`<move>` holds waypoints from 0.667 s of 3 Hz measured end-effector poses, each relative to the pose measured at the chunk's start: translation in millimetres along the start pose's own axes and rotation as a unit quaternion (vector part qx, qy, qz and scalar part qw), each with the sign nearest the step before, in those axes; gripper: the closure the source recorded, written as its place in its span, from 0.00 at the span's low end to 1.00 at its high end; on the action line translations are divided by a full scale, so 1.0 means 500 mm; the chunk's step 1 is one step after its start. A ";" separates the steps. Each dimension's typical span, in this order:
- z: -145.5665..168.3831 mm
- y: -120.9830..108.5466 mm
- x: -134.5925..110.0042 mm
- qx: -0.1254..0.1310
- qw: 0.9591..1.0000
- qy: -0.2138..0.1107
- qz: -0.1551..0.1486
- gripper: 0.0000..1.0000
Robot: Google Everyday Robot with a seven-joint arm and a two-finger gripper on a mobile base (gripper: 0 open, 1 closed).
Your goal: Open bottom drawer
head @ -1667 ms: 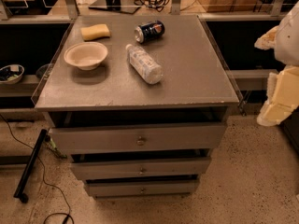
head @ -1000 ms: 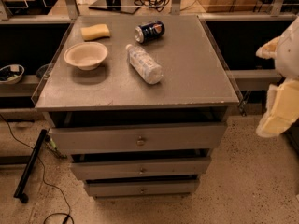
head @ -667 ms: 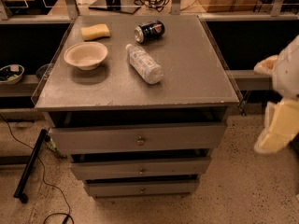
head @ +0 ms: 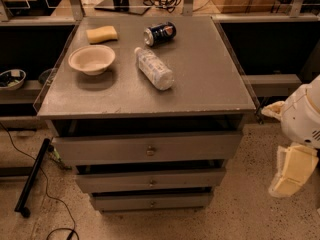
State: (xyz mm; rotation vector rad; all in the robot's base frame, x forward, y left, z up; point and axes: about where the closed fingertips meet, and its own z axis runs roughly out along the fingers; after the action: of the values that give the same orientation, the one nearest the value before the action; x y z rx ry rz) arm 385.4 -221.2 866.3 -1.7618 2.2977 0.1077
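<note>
- The gripper (head: 291,171) hangs at the right edge of the frame, beside the cabinet (head: 210,91) and well apart from every drawer front
- It is wide open, and it grasps nothing that shows
- Standing off to the side like this, it seems not yet to have begun its reach, and it is still well above the drawer near the floor
- The bottom drawer (head: 120,202) sits at the lower centre of the frame, under the two others and just above the speckled floor
- It has a flat grey front, looks the narrowest and shortest of the three, and has a dark gap along its upper edge
- A small round metal knob (head: 152,203) sits at its centre and is the only hold on it, so the pull probably has to start there
- The drawer looks pushed in
- On the cabinet top, in the upper half of the frame, are a bowl (head: 91,59), a sponge (head: 102,34), a can (head: 160,33) and a bottle (head: 154,68)
- The can and bottle lie on their sides and might roll if the cabinet is jolted
</note>
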 end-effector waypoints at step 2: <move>0.043 0.024 -0.002 0.006 1.000 0.000 -0.002 0.00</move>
State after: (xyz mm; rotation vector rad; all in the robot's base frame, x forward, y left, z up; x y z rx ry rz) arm 377.2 -212.9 844.6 -1.7608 2.2910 0.0926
